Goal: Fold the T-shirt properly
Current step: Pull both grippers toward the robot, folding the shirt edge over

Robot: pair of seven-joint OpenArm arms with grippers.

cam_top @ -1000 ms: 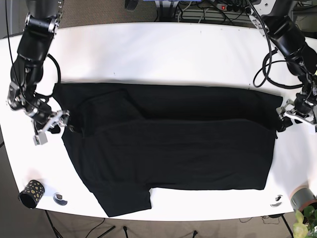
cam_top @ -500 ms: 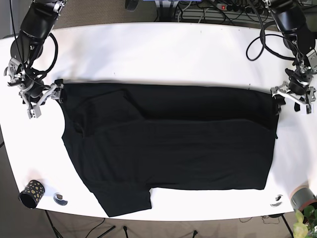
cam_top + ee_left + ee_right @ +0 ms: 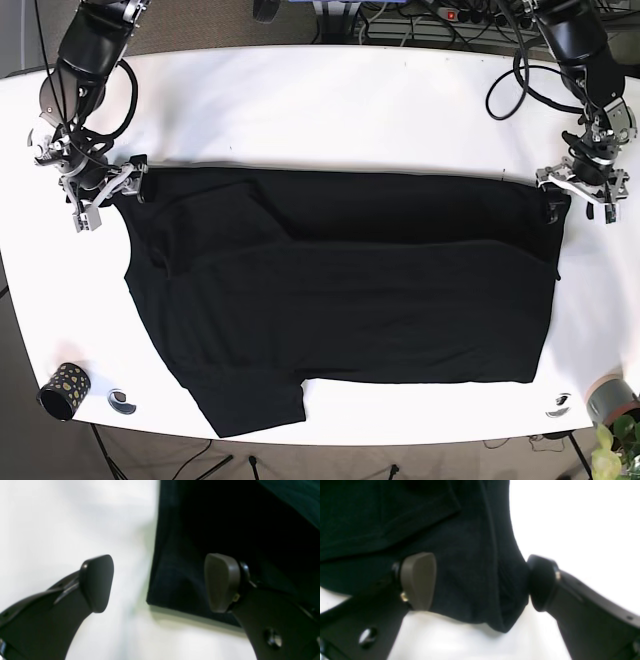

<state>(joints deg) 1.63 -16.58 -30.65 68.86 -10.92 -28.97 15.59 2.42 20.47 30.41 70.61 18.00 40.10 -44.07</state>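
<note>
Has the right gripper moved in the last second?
Yes. In the base view the right gripper has gone up the white table, from beside the T-shirt's side edge to its top corner.

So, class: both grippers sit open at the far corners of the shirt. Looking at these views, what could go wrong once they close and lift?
1. The left gripper straddles only the very corner of the T-shirt; a shallow pinch might slip free.
2. The right gripper spans a bunched, layered fold, so it may grab only some layers and lift unevenly.
3. The near sleeve sticks out and could drag.
</note>
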